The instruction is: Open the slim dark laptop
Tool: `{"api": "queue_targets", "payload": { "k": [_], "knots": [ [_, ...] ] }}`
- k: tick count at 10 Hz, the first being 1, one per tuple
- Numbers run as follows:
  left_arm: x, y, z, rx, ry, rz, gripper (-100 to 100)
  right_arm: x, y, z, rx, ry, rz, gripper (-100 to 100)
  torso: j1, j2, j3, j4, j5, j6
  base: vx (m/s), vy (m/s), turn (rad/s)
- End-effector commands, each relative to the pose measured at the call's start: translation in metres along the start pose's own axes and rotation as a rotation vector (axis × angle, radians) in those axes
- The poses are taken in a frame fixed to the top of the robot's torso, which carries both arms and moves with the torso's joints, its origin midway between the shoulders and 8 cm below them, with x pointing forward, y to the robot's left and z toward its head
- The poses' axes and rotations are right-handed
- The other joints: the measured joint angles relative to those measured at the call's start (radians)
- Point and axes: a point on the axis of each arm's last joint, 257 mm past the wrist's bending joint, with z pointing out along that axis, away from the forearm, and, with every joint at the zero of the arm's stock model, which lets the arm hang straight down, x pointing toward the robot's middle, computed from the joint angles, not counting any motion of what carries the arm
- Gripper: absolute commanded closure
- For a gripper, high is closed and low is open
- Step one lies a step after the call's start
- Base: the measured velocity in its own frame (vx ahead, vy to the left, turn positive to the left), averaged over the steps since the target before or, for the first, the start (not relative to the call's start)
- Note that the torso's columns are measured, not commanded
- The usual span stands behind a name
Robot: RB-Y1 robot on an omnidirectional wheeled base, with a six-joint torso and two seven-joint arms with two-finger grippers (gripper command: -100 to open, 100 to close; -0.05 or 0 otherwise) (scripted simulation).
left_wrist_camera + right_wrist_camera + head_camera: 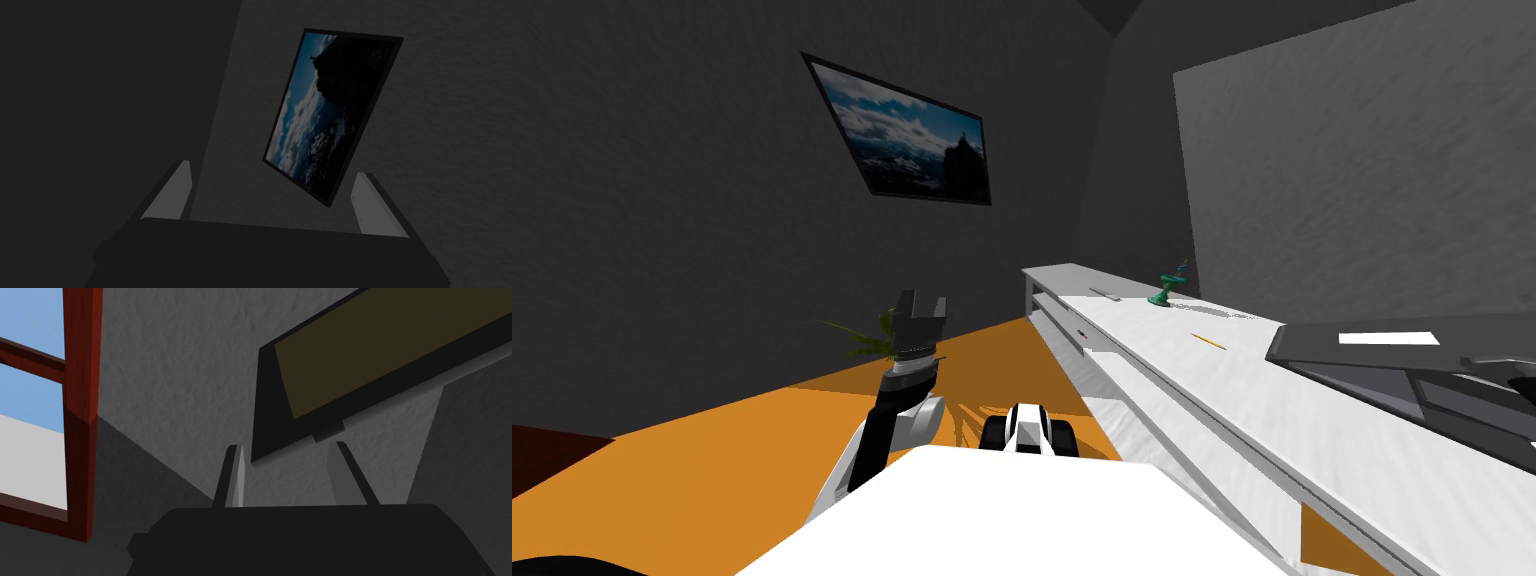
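The slim dark laptop (pixel 1372 350) lies on the long white table (pixel 1212 400) at my right, its lid with a white label lifted a little off the base. In the right wrist view the lid (pixel 380 363) is a dark slab with a dull brown face, its lower corner beyond my right gripper's (pixel 287 445) partly open fingers, which hold nothing. My left gripper (pixel 922 305) is raised over the orange floor, well left of the table, and its fingers (pixel 172 192) stand wide apart with nothing between them.
On the table beyond the laptop lie a yellow pencil (pixel 1209 341), a green figurine (pixel 1172 285) and a small grey flat item (pixel 1104 294). A green plant (pixel 862 340) stands on the orange floor (pixel 712 450) by the dark wall.
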Motion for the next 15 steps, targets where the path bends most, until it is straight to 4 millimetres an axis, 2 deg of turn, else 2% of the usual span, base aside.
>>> {"api": "queue_targets", "payload": {
  "k": [1, 3, 7, 8, 11, 15],
  "knots": [
    [0.0, 0.0, 0.0, 0.0, 0.0, 0.0, 0, 0.02, 0.018, -0.002, -0.038, -0.001, 0.117, 100, 0.002, -0.001, 0.0, 0.0, 0.0, 0.002, 0.038, -0.038, -0.162],
    [0.0, 0.0, 0.0, 0.0, 0.0, 0.0, 0, 0.026, 0.024, -0.003, -0.05, -0.002, 0.156, 100, 0.0, -0.001, -0.001, 0.0, 0.001, -0.002, 0.021, -0.028, -0.088],
    [0.0, 0.0, 0.0, 0.0, 0.0, 0.0, 0, 0.051, 0.053, -0.009, -0.1, -0.002, 0.311, 100, 0.007, -0.001, 0.0, 0.0, 0.002, -0.005, 0.021, -0.032, -0.095],
    [0.0, 0.0, 0.0, 0.0, 0.0, 0.0, 0, 0.041, 0.033, -0.003, -0.054, 0.007, 0.287, -100, 0.006, -0.001, -0.001, 0.0, 0.002, -0.005, -0.066, -0.013, 0.162],
    [0.0, 0.0, 0.0, 0.0, 0.0, 0.0, 0, 0.03, 0.013, 0.002, -0.011, 0.019, 0.287, -100, 0.008, 0.01, 0.006, 0.005, 0.007, 0.003, -0.136, -0.004, 0.181],
    [0.0, 0.0, 0.0, 0.0, 0.0, 0.0, 0, 0.015, -0.014, 0.006, 0.048, 0.032, 0.289, -100, 0.006, 0.003, 0.002, 0.003, 0.006, 0.002, -0.103, 0.006, 0.137]
  ]
}}
